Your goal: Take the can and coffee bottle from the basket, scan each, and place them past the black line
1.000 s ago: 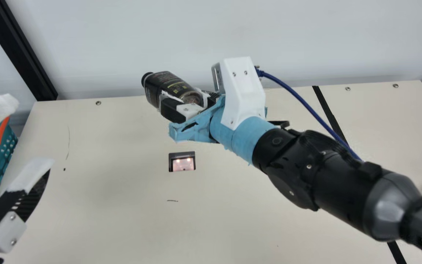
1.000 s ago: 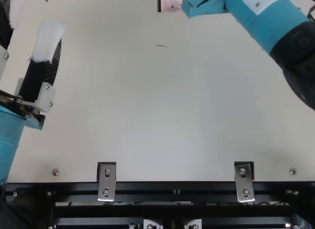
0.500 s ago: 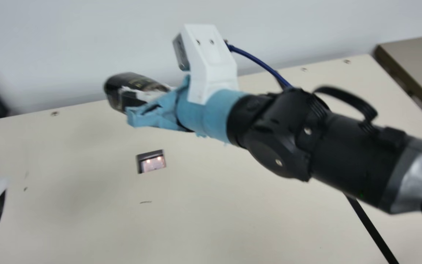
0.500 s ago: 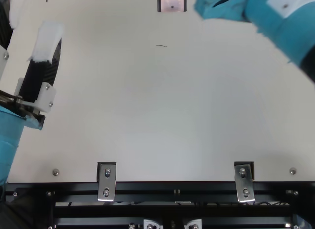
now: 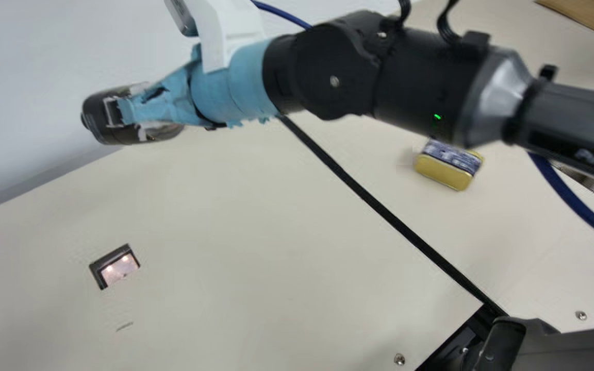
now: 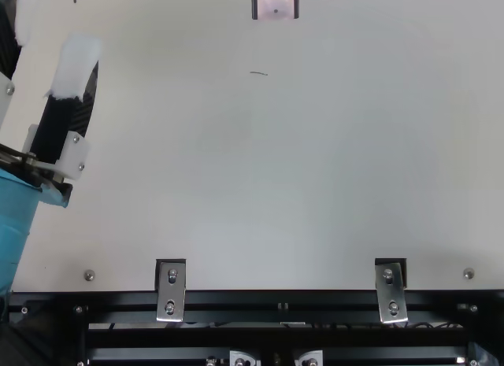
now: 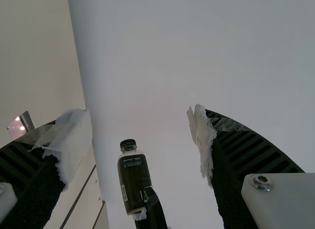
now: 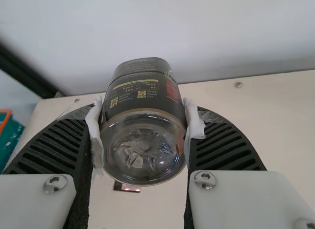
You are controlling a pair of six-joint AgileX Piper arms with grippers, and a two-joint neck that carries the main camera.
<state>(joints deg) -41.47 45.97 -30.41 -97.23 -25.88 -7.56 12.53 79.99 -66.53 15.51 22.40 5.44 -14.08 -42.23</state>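
Observation:
My right gripper (image 5: 131, 114) is shut on the dark coffee bottle (image 5: 101, 121), held above the table's back edge in the main view. In the right wrist view the bottle's clear base (image 8: 142, 150) faces the camera, squeezed between the taped fingers of the right gripper (image 8: 143, 105). The yellow can (image 5: 444, 170) lies on the right side of the black line (image 5: 369, 201). At the top view's left edge my left gripper (image 6: 53, 26) stands open. The left wrist view shows the left gripper (image 7: 141, 112) with its fingers apart, the bottle (image 7: 134, 179) farther off between them.
The lit scanner (image 5: 116, 265) is set into the table, left of the black line. A teal basket (image 8: 9, 140) with an orange edge stands at the right wrist view's left edge. The wall (image 5: 29, 93) rises behind the table.
The neck camera has turned, bringing the can into sight. In the top view the right arm has moved rightward and out of the picture, away from the scanner. My left arm has stayed still.

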